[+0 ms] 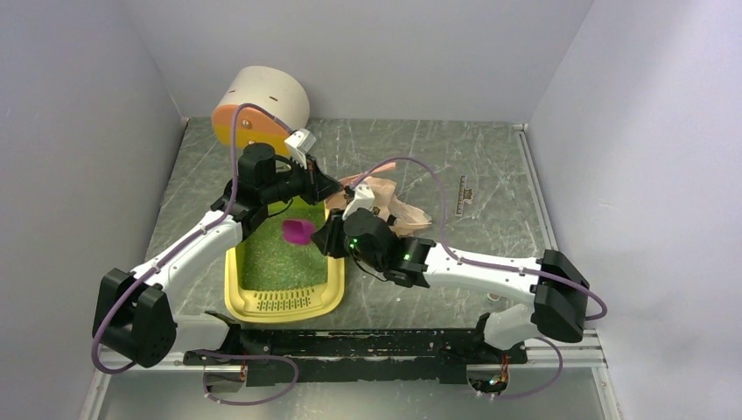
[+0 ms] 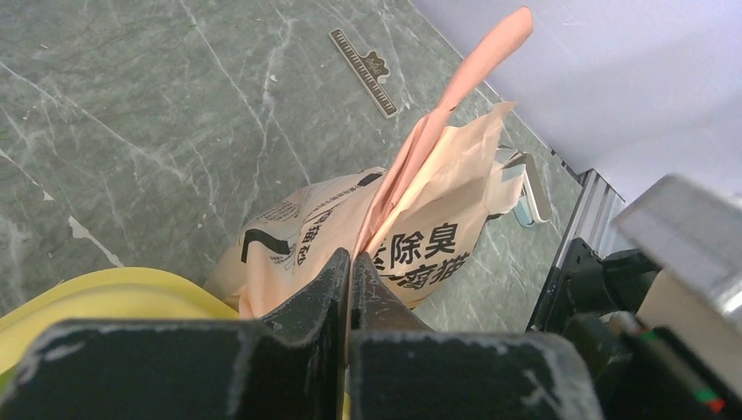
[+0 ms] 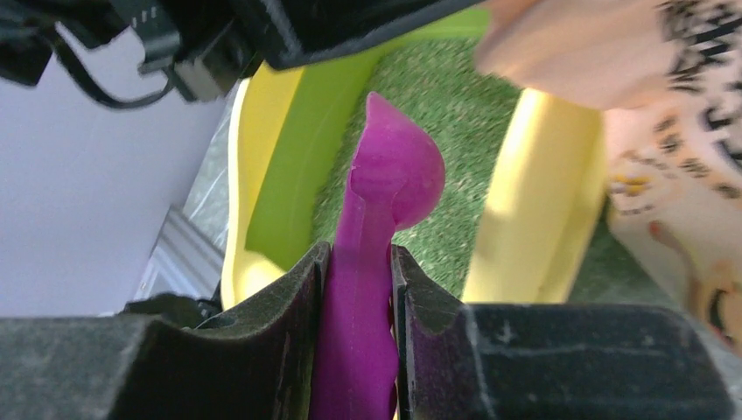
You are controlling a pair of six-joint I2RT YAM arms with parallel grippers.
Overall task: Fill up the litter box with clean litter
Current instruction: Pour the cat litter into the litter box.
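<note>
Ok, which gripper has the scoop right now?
The right gripper, shut on the magenta scoop above the litter box. The left gripper pinches the pink-beige bag instead.

White orange-ended cylinder (image 1: pixel 262 105) sat far left — beige printed bag (image 1: pixel 402 210) mid-table, magenta scoop (image 1: pixel 297 231) to its left, ruler (image 1: pixel 461 194) right.

This looks like a robot test cell in a laboratory. Plain pale walls (image 1: pixel 87 131) close in a grey marbled table (image 1: pixel 490 157) on the left, far and right sides. A left arm (image 1: pixel 201 241) and a right arm (image 1: pixel 490 267) are bolted to a metal rail (image 1: pixel 577 354) at the near edge. They carry loose purple cables (image 1: pixel 395 160). A small ruler (image 1: pixel 461 194) lies on the table at the far right.
</note>
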